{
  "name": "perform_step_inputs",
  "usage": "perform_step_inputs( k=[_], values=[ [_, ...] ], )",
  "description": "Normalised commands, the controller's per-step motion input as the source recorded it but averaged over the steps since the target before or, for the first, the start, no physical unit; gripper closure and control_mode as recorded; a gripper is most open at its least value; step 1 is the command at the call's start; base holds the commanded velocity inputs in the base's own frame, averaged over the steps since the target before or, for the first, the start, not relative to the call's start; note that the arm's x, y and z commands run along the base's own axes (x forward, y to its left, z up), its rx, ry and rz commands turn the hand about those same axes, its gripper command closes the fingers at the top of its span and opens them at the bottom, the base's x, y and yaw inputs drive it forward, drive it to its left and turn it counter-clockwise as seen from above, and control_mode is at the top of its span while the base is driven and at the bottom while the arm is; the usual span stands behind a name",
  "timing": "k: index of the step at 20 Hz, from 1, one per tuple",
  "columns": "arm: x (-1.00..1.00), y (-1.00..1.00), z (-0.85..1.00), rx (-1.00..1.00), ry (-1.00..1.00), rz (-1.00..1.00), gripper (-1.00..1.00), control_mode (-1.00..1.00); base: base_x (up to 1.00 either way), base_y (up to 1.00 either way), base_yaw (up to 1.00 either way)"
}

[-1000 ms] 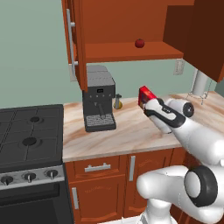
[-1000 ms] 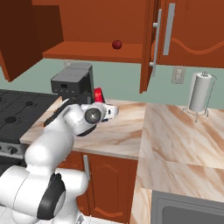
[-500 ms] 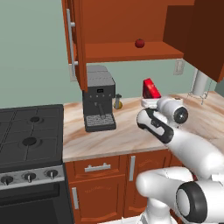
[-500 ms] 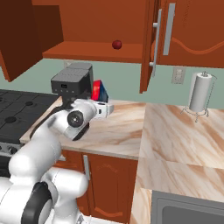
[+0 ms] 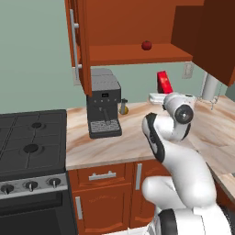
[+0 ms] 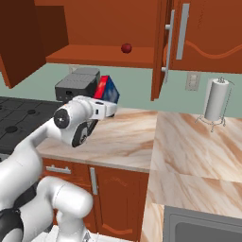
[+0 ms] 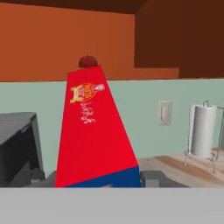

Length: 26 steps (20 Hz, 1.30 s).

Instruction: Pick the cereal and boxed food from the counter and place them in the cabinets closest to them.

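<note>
Marble counter (image 6: pixel 127 137), red-and-blue box (image 7: pixel 94 131), upright

- Reddish-brown wooden wall cabinets (image 5: pixel 137 27), doors open, hang above the marble-patterned tabletop (image 5: pixel 119 142).
- A small dark-red round fruit (image 5: pixel 146 45) sits on the cabinet's lower shelf.
- A dark grey box-shaped coffee machine (image 5: pixel 103 102) stands on the tabletop below the cabinet, right of the black gas stove (image 5: pixel 30 144).
- A red-and-blue cardboard box (image 6: pixel 107 89), held in the jaws of the gripper (image 6: pixel 109 108), hangs above the tabletop, right of the coffee machine.
- A white paper-towel roll on a wire stand (image 6: pixel 216 100) stands far right, against the wall.
</note>
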Motion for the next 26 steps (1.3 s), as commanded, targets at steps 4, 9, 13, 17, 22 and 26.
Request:
perform_step_inputs(
  k=[4, 9, 13, 17, 22, 26],
  values=[
    [-0.09, 0.00, 0.22, 0.00, 0.00, -0.04, 1.00, -1.00, 0.00, 0.00, 0.00],
    [-0.25, -0.09, 0.20, 0.07, 0.06, -0.02, 1.00, -1.00, 0.00, 0.00, 0.00],
    [-0.40, -0.11, 0.53, 0.13, 0.20, -0.03, 1.00, -1.00, 0.00, 0.00, 0.00],
    [-0.55, -0.14, 0.54, 0.12, 0.19, 0.00, 1.00, -1.00, 0.00, 0.00, 0.00],
    [-0.43, 0.01, 0.62, 0.06, 0.14, 0.00, 1.00, -1.00, 0.00, 0.00, 0.00],
    [-0.21, 0.16, 0.60, 0.00, 0.00, 0.02, 1.00, -1.00, 0.00, 0.00, 0.00]
  ],
)
